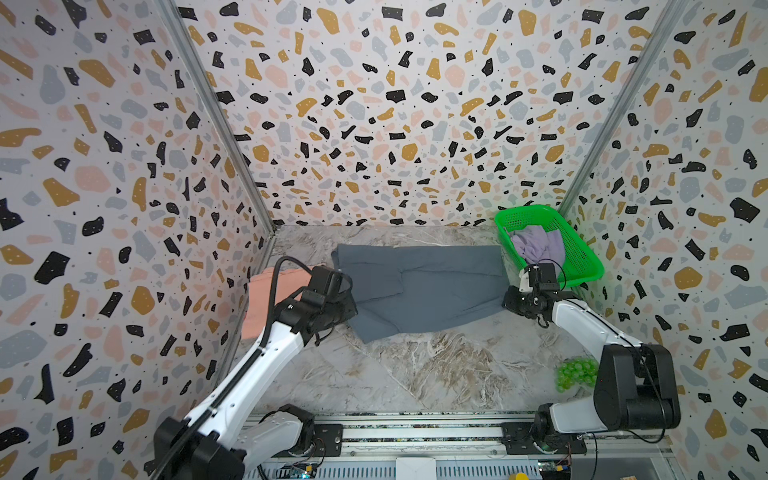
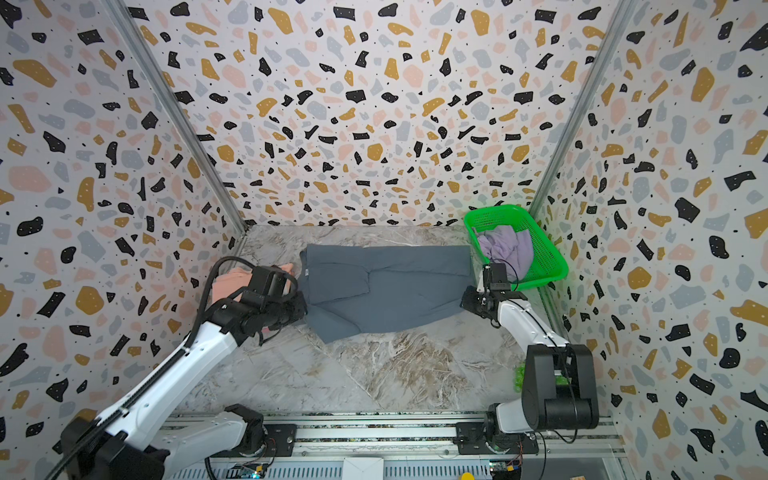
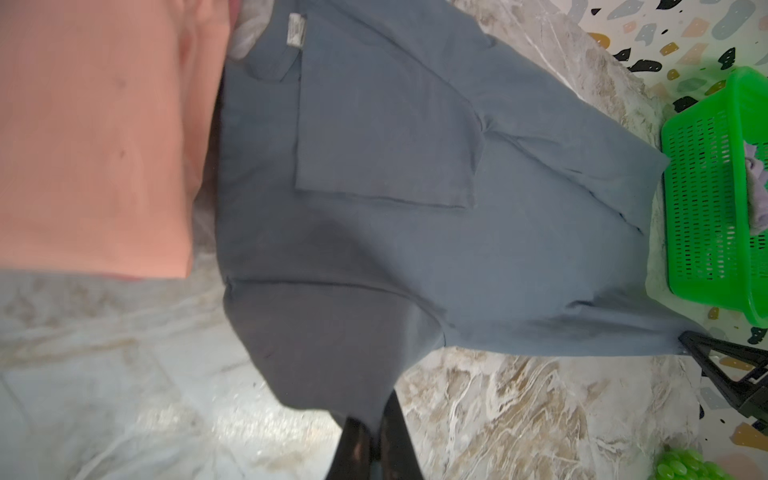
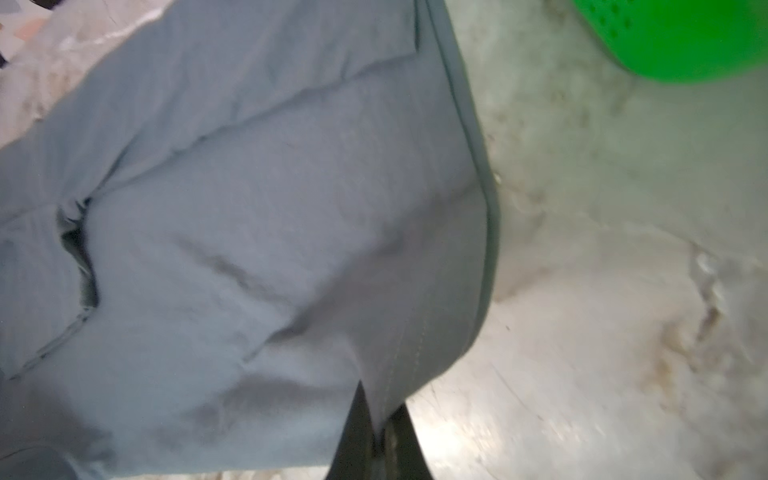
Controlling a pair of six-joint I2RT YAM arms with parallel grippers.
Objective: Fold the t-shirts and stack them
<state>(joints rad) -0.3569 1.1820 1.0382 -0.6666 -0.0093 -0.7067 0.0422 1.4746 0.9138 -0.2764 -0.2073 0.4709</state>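
Grey shirt lies spread across the bench's far middle. Left gripper is clamped on its near sleeve and right gripper on its near hem corner, probably to fold that side over evenly.

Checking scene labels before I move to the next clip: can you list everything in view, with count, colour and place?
dark slate-grey cloth t-shirt: one, grey, partly folded, mid-table
salmon-pink cloth t-shirt: one, pink, table's left side, beside the grey one
pale lilac cloth t-shirt: one, lilac, crumpled in the basket
bright green plastic mesh basket: one, green, far right corner
cluster of small green balls: one, green, near right edge
marble-patterned tabletop: one, grey-brown
terrazzo-patterned walls: three, speckled
left gripper: one, black, jaws shut on the grey shirt's left edge
right gripper: one, black, jaws shut on its right hem
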